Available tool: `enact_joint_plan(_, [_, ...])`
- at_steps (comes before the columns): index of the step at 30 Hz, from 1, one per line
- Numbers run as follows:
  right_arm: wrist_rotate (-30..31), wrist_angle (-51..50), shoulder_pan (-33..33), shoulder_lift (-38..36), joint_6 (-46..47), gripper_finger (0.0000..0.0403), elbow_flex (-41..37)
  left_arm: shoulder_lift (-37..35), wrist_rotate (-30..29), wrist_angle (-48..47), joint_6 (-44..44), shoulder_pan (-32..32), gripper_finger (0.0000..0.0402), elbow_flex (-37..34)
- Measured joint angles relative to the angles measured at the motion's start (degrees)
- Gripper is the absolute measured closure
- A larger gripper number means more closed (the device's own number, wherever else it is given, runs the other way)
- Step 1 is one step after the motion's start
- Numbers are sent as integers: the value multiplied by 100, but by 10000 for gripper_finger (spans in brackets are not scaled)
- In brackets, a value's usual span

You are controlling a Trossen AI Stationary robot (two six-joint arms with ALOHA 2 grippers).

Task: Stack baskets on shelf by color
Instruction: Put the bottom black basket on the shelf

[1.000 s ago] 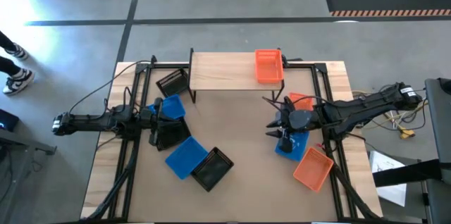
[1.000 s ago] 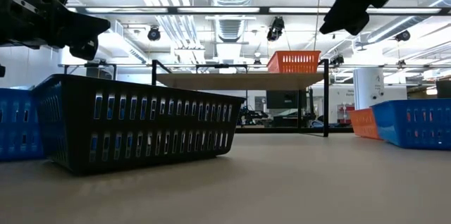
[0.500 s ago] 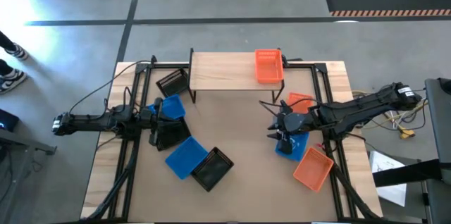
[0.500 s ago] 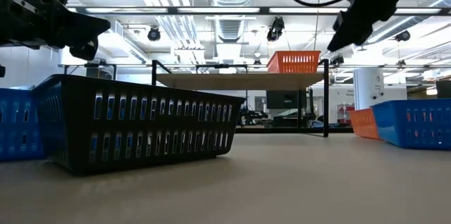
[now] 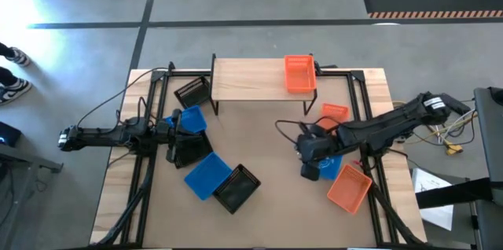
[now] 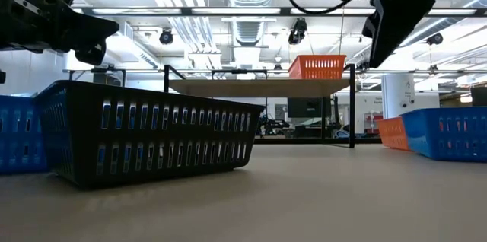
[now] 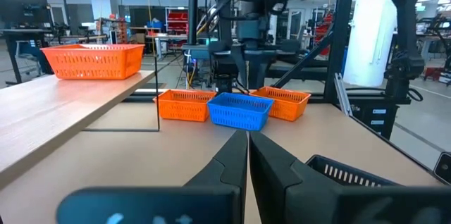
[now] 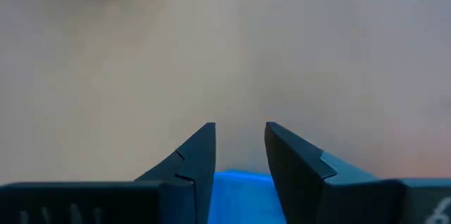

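An orange basket stands on the light-wood shelf at its right end. My right gripper is open and points down above the left edge of a blue basket, which rests on the table. In the low view my right gripper hangs well above the table. My left gripper is shut and empty, level above a black basket at the table's left. Two more orange baskets rest on the table beside the blue one.
Blue baskets and black baskets lie on the table's left half. The shelf's left and middle show bare wood. A black frame runs along the table's sides. A person's shoes show at the far left.
My right gripper has moved toward the table's near edge and a little to the left, turning as it went, from over the blue basket's middle to over its left edge. The baskets have stayed where they were.
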Motion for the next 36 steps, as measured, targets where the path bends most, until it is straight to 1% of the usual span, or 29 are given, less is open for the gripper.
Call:
enact_joint_plan(3, [-69, 58, 151, 367, 164, 264, 220, 0, 2, 0, 0, 2, 402, 0])
enact_joint_plan(5, [-97, 363, 218, 656, 39, 243, 353, 2, 1, -2, -1, 2, 402, 0])
enact_joint_plan(10, [-261, 1135, 272, 1504, -718, 190, 824, 2, 2, -2, 0, 2, 402, 0])
enact_joint_plan(14, [-292, 1373, 347, 2218, -1652, 168, 1435, 2, 1, -2, 0, 0, 402, 0])
enact_joint_plan(19, [-308, 1388, 450, 3045, -2656, 168, 2393, 2, 0, 0, 0, 2, 402, 0])
enact_joint_plan(22, [-374, 1393, 497, 3511, -2941, 174, 2949, 2, 0, 0, 0, 0, 402, 0])
enact_joint_plan(25, [-420, 1397, 541, 4020, -3021, 179, 3529, 0, 1, 0, 0, 1, 402, 0])
enact_joint_plan(30, [-439, 1397, 582, 4876, -2785, 187, 4521, 0, 0, 0, 0, 2, 402, 0])
enact_joint_plan(36, [-437, 1384, 581, 5788, -1830, 190, 5820, 0, 2, -2, 0, 2, 402, 0])
